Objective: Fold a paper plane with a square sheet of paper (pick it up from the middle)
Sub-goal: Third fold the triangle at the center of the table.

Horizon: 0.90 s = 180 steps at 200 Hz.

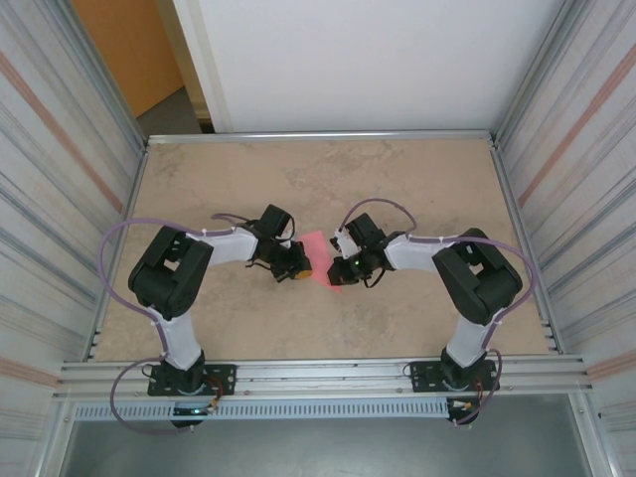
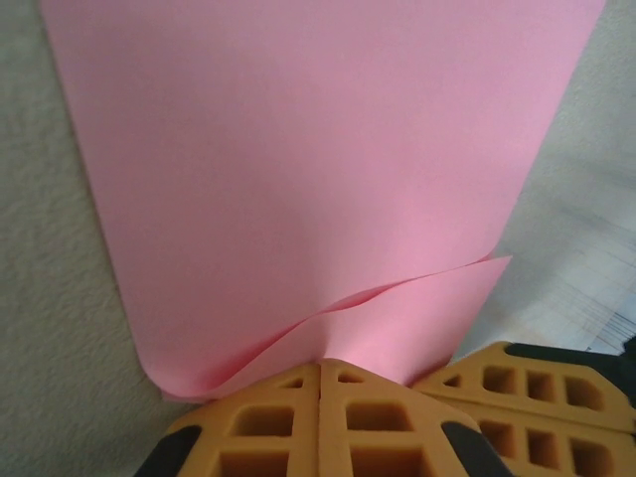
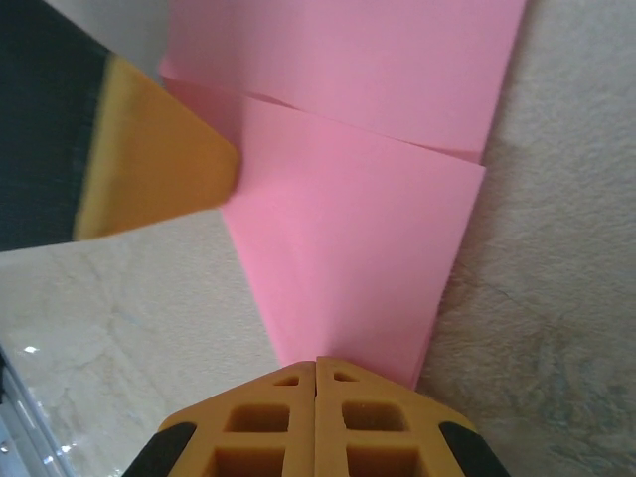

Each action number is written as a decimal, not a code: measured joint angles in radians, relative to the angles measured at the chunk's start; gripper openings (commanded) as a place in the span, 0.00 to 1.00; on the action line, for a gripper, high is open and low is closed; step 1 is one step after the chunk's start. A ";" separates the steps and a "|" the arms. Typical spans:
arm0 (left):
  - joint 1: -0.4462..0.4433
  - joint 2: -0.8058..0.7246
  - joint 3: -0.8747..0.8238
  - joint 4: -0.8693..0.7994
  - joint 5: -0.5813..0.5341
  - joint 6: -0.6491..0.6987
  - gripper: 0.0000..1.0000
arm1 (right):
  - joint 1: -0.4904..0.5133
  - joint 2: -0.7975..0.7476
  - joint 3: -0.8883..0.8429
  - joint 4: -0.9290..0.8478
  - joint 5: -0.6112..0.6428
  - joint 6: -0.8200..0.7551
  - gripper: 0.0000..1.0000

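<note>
The square sheet of paper [image 1: 316, 245] is pink and lies folded over itself at the middle of the table, between my two grippers. In the left wrist view the sheet of paper [image 2: 298, 179] shows two layers with a loose rounded fold at the lower left. My left gripper [image 2: 320, 370] is shut with the layers' near edge pinched at its orange tips. In the right wrist view the paper [image 3: 348, 258] narrows down to my right gripper [image 3: 316, 363], whose jaws are shut on its near end. From above, the left gripper [image 1: 301, 264] and right gripper [image 1: 336, 270] face each other closely.
The beige table [image 1: 298, 179] is fenced by corrugated metal walls on the left [image 1: 60, 199] and right [image 1: 576, 179], with an aluminium rail [image 1: 318, 376] along the front. The right gripper's orange fingers [image 2: 537, 397] stand just right of my left tips.
</note>
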 measured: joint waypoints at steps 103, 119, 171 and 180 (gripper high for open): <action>-0.068 -0.051 -0.070 0.206 -0.016 0.051 0.05 | 0.004 0.008 0.011 -0.014 0.016 0.032 0.00; -0.069 -0.045 -0.072 0.212 -0.021 0.064 0.05 | 0.005 0.010 0.014 -0.017 0.016 0.034 0.00; -0.068 -0.013 -0.074 0.209 -0.065 0.105 0.04 | 0.006 0.013 0.021 -0.031 0.023 0.049 0.00; -0.068 -0.013 -0.071 0.203 -0.074 0.110 0.04 | 0.007 0.013 0.024 -0.035 0.027 0.051 0.00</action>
